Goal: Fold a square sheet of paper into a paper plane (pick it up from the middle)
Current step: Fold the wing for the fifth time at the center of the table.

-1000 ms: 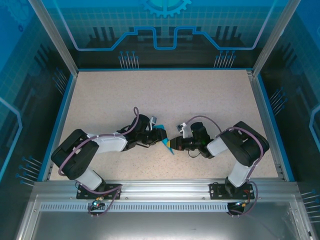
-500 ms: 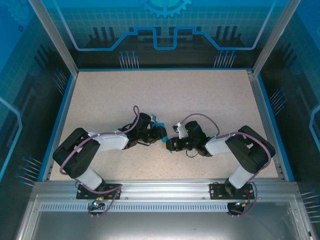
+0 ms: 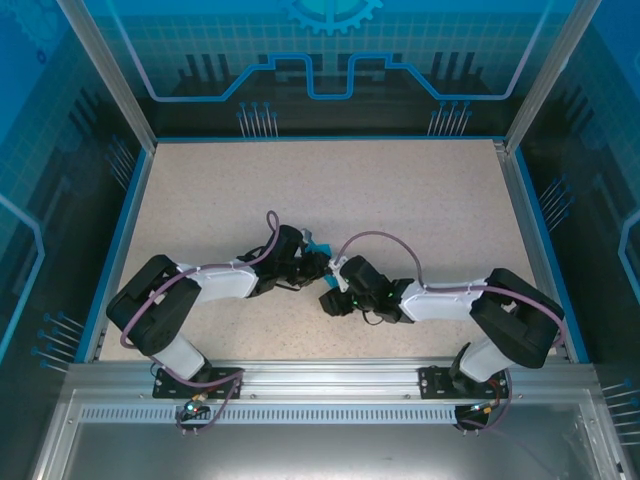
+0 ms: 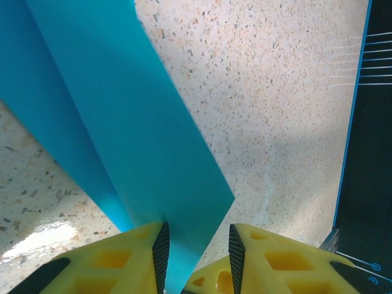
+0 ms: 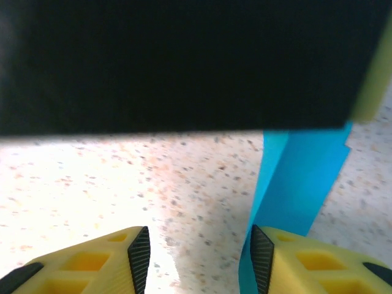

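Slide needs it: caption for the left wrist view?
Left gripper partly open at a folded teal-blue paper sheet over the speckled beige tabletop.

Paper (image 4: 122, 122) — plain teal-blue; my left end effector (image 4: 196, 242) — yellow fingers (image 4: 116, 260), black pads (image 4: 162, 245); tabletop (image 4: 275, 92) beige, dark-speckled.

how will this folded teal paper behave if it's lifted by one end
Probably floppy: the paper looks thin, though its visible crease may stiffen it lengthwise. Likely very light, so it could flutter or slip between the jaws of the left gripper.
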